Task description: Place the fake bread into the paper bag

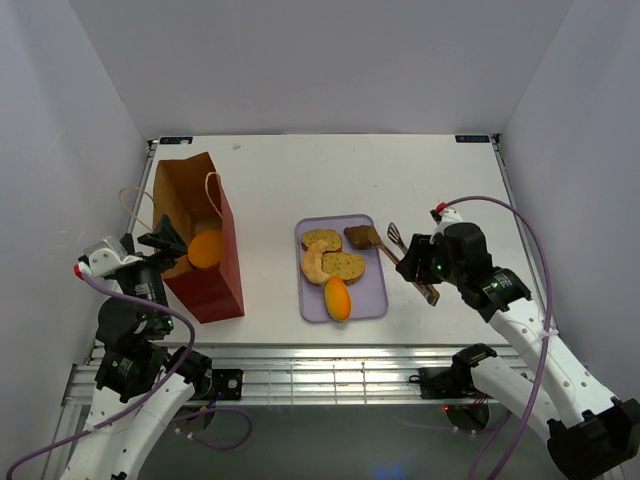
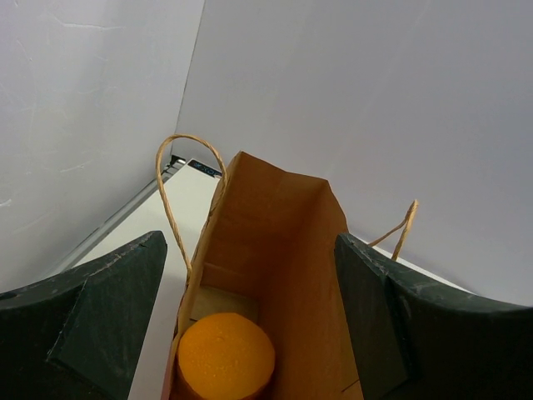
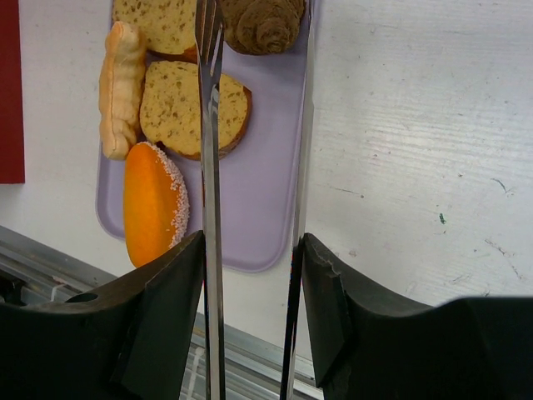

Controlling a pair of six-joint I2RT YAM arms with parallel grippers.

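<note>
The white table [image 1: 430,180] carried a tall reddish-brown paper bag [image 1: 215,280] standing upright at its left side, mouth open. A lavender tray [image 1: 370,295] lay near the middle, well apart from the bag. The left gripper [image 1: 165,240] sat at the bag's near rim with its fingers spread wide, gripping nothing. The right gripper [image 1: 420,265] was part open around a pair of metal tongs [image 1: 395,240], whose two arms ran out between its fingers toward the tray's far right corner. One piece of fake bread, an orange bun [image 2: 226,354], already rested inside the bag. The rest lay on the tray: two brown-crusted slices [image 1: 322,240] [image 1: 345,266], a pale crescent roll [image 1: 314,262] along their left edge, and a sugared orange bun [image 1: 338,298] at the near end. A brown croissant [image 3: 262,25] appeared between the tong arms in the wrist view, though contact could not be told.
</note>
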